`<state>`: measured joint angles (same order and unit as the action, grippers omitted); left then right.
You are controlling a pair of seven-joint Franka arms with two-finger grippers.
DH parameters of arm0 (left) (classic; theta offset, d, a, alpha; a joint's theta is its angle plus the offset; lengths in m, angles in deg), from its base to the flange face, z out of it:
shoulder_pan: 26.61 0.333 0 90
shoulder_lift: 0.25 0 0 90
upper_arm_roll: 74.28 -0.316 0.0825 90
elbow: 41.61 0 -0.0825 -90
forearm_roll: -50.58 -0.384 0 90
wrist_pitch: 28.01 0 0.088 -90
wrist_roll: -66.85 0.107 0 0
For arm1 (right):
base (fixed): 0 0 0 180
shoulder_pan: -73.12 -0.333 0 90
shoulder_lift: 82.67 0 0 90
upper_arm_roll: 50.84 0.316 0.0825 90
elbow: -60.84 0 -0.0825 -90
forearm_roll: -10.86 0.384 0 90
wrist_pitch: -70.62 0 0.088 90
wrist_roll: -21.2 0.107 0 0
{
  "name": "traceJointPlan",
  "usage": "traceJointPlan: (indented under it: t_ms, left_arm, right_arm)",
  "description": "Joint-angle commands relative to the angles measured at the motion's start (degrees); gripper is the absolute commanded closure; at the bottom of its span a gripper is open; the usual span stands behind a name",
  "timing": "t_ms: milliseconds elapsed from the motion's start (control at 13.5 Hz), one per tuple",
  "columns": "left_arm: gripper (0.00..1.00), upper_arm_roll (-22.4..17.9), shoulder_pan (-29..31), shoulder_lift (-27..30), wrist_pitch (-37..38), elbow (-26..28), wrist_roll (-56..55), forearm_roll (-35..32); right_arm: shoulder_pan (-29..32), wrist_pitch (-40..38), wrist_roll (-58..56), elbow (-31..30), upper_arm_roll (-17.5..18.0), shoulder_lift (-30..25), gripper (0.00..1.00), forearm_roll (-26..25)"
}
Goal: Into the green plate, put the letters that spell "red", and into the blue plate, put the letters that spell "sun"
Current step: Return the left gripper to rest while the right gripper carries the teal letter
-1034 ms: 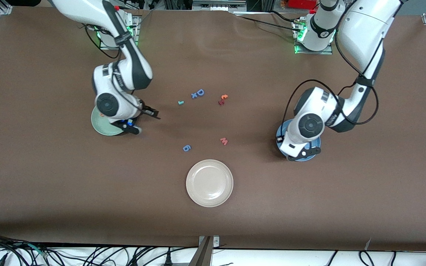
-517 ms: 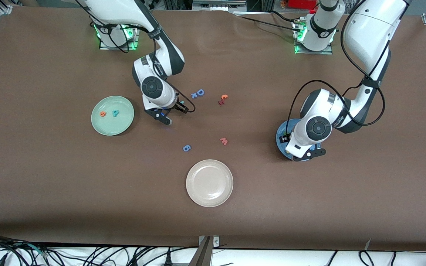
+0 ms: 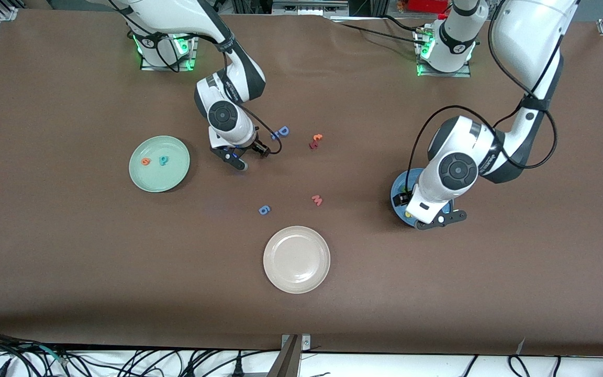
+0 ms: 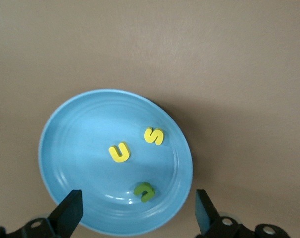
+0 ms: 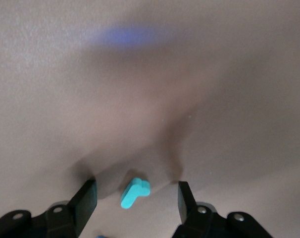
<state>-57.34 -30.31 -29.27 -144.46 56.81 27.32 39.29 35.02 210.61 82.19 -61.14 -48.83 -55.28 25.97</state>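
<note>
The blue plate (image 4: 80, 139) holds a yellow "s" (image 4: 153, 136), a yellow "u" (image 4: 120, 152) and a dark green "n" (image 4: 144, 192). My left gripper (image 4: 137, 212) hangs open over that plate (image 3: 402, 195), with nothing between its fingers. The green plate (image 3: 159, 163) holds the orange "e" (image 3: 146, 161) and the teal "d" (image 3: 163, 160). My right gripper (image 5: 136, 199) stands open low over the table, with the small teal "r" (image 5: 135, 192) lying between its fingers, untouched. In the front view that gripper (image 3: 249, 157) hides the "r".
A cream plate (image 3: 297, 259) sits near the front camera. Loose on the table lie a blue "D" (image 3: 282, 131), an orange and a red letter (image 3: 315, 141), a pink "w" (image 3: 316, 199) and a blue "6" (image 3: 264, 210).
My right arm swung from over the green plate to the teal "r". My left gripper opened over the blue plate and shifted slightly.
</note>
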Motion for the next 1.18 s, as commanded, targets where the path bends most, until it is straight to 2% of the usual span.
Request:
traceJointPlan:
  t_ms: [0,148,222,295,591,665,812,1108]
  left_arm:
    - [0.00,0.1,-0.9,1.4,10.8,-7.6,1.4,-0.8]
    - [0.00,0.9,-1.0,1.4,14.6,-11.9,6.7,-0.6]
    - [0.00,1.0,-0.7,1.5,15.1,-12.8,9.9,-0.6]
    - [0.00,1.0,-0.3,1.9,15.5,-13.3,13.6,-0.7]
    - [0.00,0.6,3.3,6.2,16.0,-13.7,32.5,-0.2]
    - [0.00,0.1,4.4,7.8,16.0,-13.4,36.9,2.1]
    - [0.00,-2.3,5.8,11.3,15.8,-11.7,44.8,5.4]
    - [0.00,-8.8,2.3,22.2,14.5,-3.0,45.9,8.8]
  right_arm:
    - [0.0,0.9,0.8,-1.9,0.5,-1.1,0.43,0.8]
    - [0.0,0.9,0.8,-2.1,0.5,-1.2,0.57,0.8]
    - [0.0,0.9,0.8,-2.3,0.5,-1.2,0.60,0.8]
    - [0.0,0.9,0.8,-2.4,0.5,-1.2,0.61,0.8]
    - [0.0,0.8,0.8,-2.4,0.5,-1.2,0.86,0.8]
    - [0.0,0.7,0.8,-2.4,0.5,-1.2,0.91,0.8]
    - [0.0,0.6,0.8,-2.4,0.4,-1.2,0.92,0.8]
    - [0.0,-0.3,0.8,-2.0,0.0,-2.4,0.92,0.7]
